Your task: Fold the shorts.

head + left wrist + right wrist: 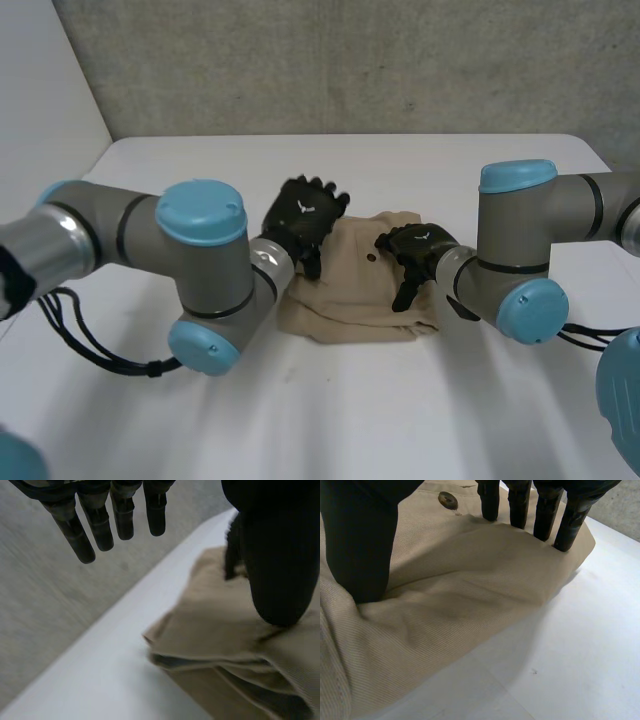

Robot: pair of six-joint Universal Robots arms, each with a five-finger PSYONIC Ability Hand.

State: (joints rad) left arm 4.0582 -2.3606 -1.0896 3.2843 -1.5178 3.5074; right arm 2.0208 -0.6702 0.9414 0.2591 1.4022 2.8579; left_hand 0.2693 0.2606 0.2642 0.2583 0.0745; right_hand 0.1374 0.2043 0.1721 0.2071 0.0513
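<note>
The beige shorts lie folded into a compact bundle in the middle of the white table. My left hand hovers at the bundle's left far edge. In the left wrist view its fingers are straight and off the cloth, while its thumb rests on the shorts. My right hand lies on the right part of the bundle. Its straight fingers and thumb press down on the shorts near a dark button.
Bare tabletop surrounds the bundle on all sides. Past the left hand's fingers the table edge meets a grey wall. A grey wall stands behind the table's far edge.
</note>
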